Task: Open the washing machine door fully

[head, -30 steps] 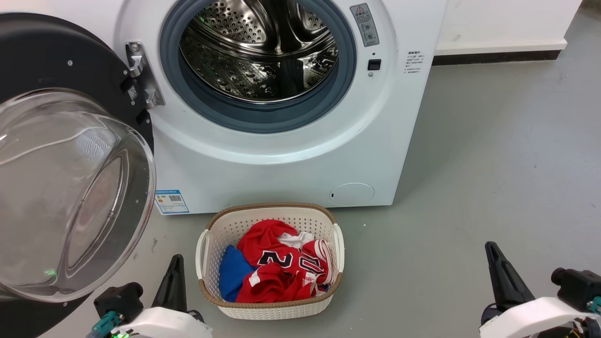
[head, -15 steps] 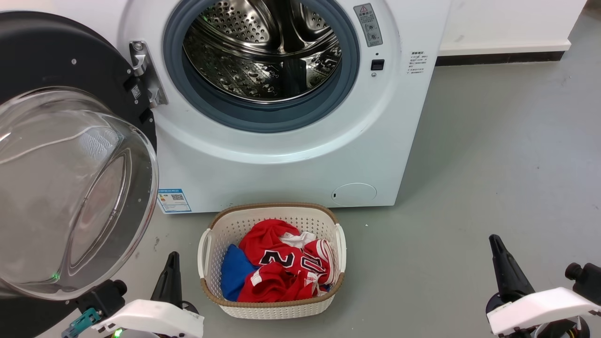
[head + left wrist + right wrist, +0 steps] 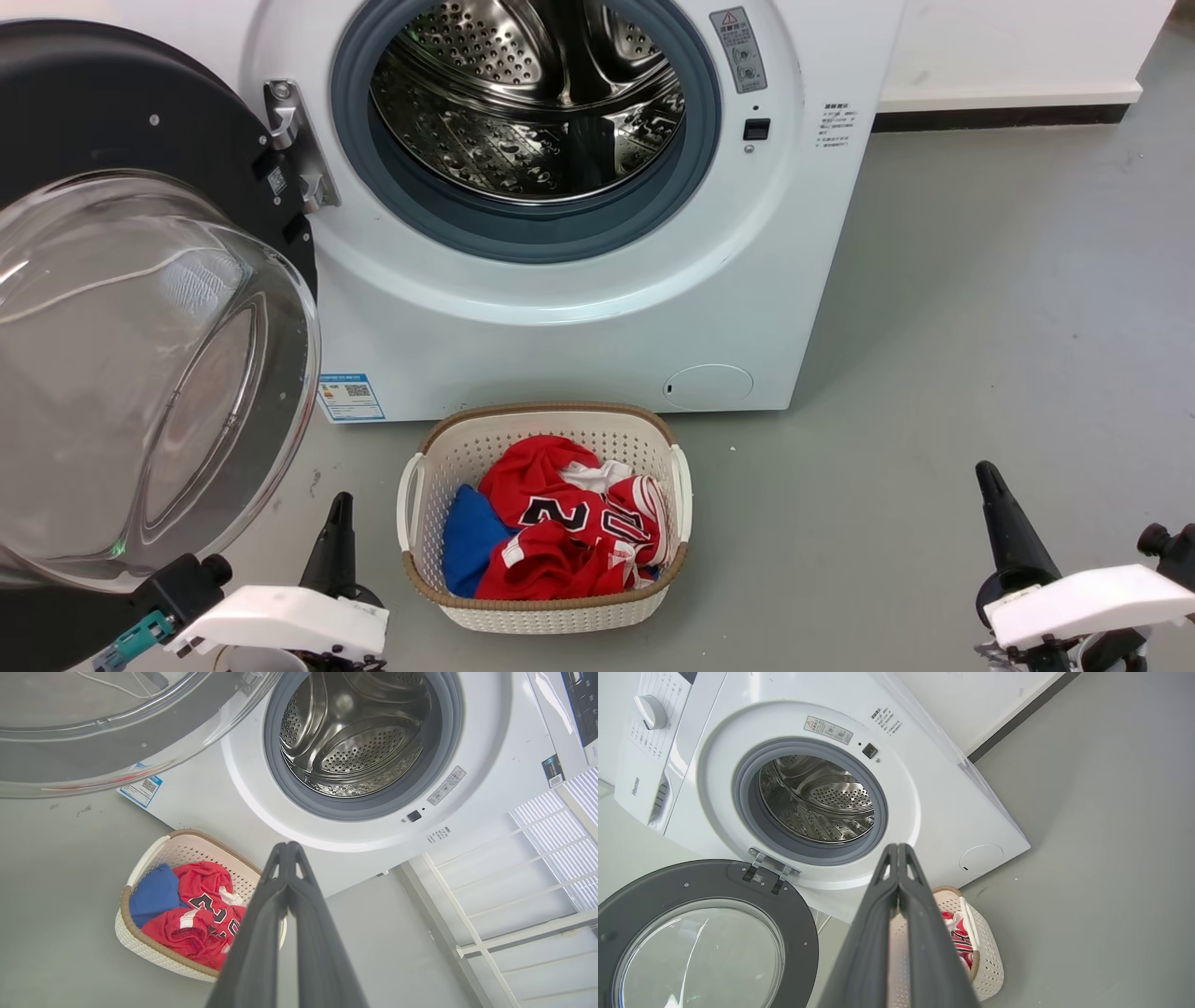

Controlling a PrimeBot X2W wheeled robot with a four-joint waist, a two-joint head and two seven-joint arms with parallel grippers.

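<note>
The washing machine door (image 3: 140, 373) stands swung out wide to the left of the white washing machine (image 3: 560, 317), clear of the opening. It hangs on a metal hinge (image 3: 294, 149) at the opening's left side, and its black ring and bulging glass bowl face outward. In the right wrist view the door (image 3: 705, 938) shows the upper part of its round inner face beside the machine front. The steel drum (image 3: 532, 103) lies open to view inside the grey rubber ring (image 3: 523, 233). On the floor (image 3: 934, 373), just before the machine's front, sits a white basket (image 3: 546, 607) with a red jersey (image 3: 560, 523) and a blue cloth (image 3: 467, 551) in it. The left gripper (image 3: 336, 541) hovers to the basket's left, below the glass bowl, with its fingers (image 3: 261, 933) pressed together on nothing. The right gripper (image 3: 994, 495) hangs over bare floor, well apart to the basket's right, and its fingers (image 3: 873, 933) are likewise closed and empty.
</note>
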